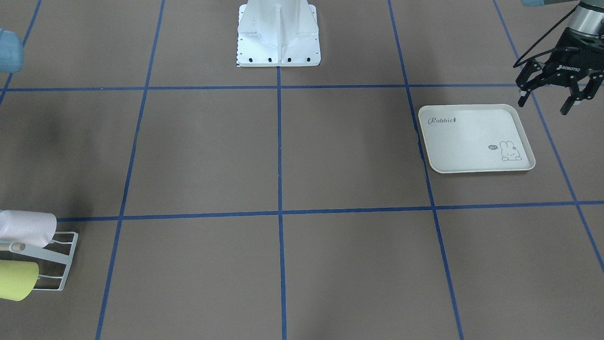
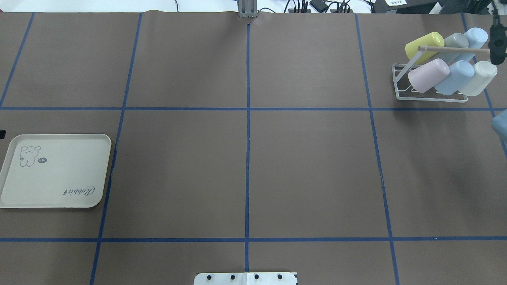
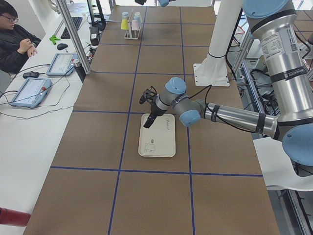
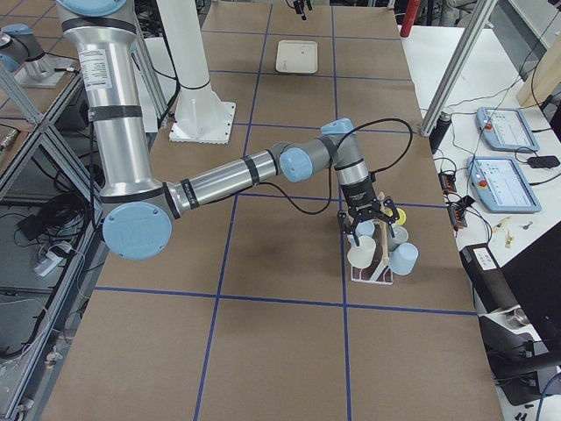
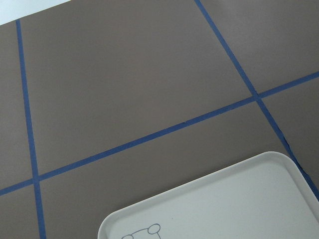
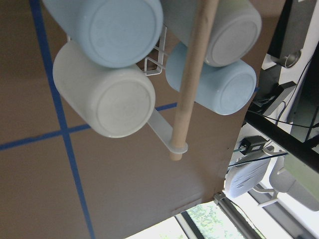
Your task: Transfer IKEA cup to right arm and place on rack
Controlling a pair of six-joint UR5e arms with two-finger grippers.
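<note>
Brown paper covers the table, squared off by blue tape lines. Nearest the robot, the white base plate sits at the table's near edge, on the centre line.

Farther out, on the robot's left, a cream tray lies flat on the paper. It bears the word "Rabbit" in script at one corner and a line-drawn rabbit with a tiny speech bubble at the opposite corner; the bubble's letters are too small to read. The left gripper hangs in the air by the tray, clear of it, with its fingers spread wide and nothing between them. White letters on its black body read "ROBOTIQ".

Farthest off, in the far right square, stands the white wire rack, with a pale wooden rod across its top. Six cups sit mouth-down on its slanted prongs. The nearer row holds a pink cup, a blue cup and an off-white cup. Behind them are a yellow cup, a grey cup and a pale blue cup. Which one is the task's cup I cannot tell.

The right arm is stretched out to the rack, and the right gripper hangs close over the rod. Its fingers are spread wide apart.
</note>
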